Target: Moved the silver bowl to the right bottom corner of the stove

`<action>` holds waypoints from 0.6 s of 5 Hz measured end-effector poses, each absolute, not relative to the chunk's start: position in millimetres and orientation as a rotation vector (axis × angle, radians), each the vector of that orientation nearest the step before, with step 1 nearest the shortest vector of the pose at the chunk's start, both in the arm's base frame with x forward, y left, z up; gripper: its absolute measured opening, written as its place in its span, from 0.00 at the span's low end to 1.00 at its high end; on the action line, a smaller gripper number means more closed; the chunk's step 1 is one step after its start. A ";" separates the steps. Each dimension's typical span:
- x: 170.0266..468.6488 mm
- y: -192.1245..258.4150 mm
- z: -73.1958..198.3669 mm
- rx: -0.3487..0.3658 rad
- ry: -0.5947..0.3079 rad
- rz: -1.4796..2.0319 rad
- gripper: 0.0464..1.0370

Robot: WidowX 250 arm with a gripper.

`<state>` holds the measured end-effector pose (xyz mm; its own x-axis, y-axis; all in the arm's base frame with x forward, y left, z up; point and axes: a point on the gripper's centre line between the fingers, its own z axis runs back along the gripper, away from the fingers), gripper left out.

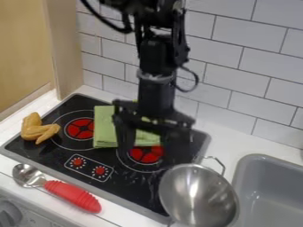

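The silver bowl [198, 195] sits over the front right corner of the stove [133, 190], lapping past the stove's right edge towards the sink [272, 193], with its wire handle [216, 163] up on the side nearer the back wall [228, 62]. The black claw [151, 158] hangs down over the right half of the stove, its two fingers spread well apart and holding nothing; one of them is close by the bowl's rim (whether the two touch, I cannot tell). A green cloth [105, 128] lies near the middle of the stove's back edge, partly behind the claw and across the back of the right burner [144, 154]. To the left of the cloth is the other red burner [80, 128], and beyond that a toy chicken wing [39, 129] lies by the stove's left edge. Two red knobs [100, 170] sit near the middle of the stove's front edge. On the table [118, 214], a spoon with a red handle [72, 195] lies slantwise along that edge, its metal end towards the stove's front left corner.
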<state>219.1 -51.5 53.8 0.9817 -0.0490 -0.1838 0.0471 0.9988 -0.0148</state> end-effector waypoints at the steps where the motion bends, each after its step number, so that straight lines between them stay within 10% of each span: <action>1: 242.9 -52.1 68.6 0.089 0.102 -0.125 0.96; 3: 290.5 -57.3 69.7 0.124 0.067 -0.135 0.96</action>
